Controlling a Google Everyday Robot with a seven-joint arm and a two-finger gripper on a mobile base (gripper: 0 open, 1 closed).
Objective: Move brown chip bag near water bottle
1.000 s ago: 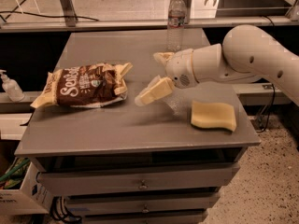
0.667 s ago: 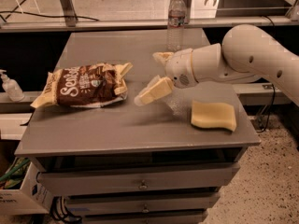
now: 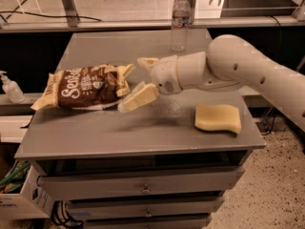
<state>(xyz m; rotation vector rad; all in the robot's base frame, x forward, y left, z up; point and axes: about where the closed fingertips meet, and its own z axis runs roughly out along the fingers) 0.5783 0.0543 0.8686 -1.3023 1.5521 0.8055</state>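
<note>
The brown chip bag (image 3: 83, 87) lies flat on the left half of the grey table (image 3: 143, 132), with cream ends and white lettering. The water bottle (image 3: 180, 20) stands upright at the table's far edge, right of centre. My gripper (image 3: 138, 80) is open and sits at the bag's right end. Its upper finger is just right of the bag's top corner and its lower finger (image 3: 138, 98) is at the bag's lower right corner. The white arm reaches in from the right.
A yellow sponge (image 3: 218, 117) lies on the table's right side near the front edge. A small white pump bottle (image 3: 9, 87) stands on a ledge left of the table. Drawers are below the tabletop.
My gripper has moved left, from a gap beside the bag to its right end. The bag, bottle and sponge have not moved.
</note>
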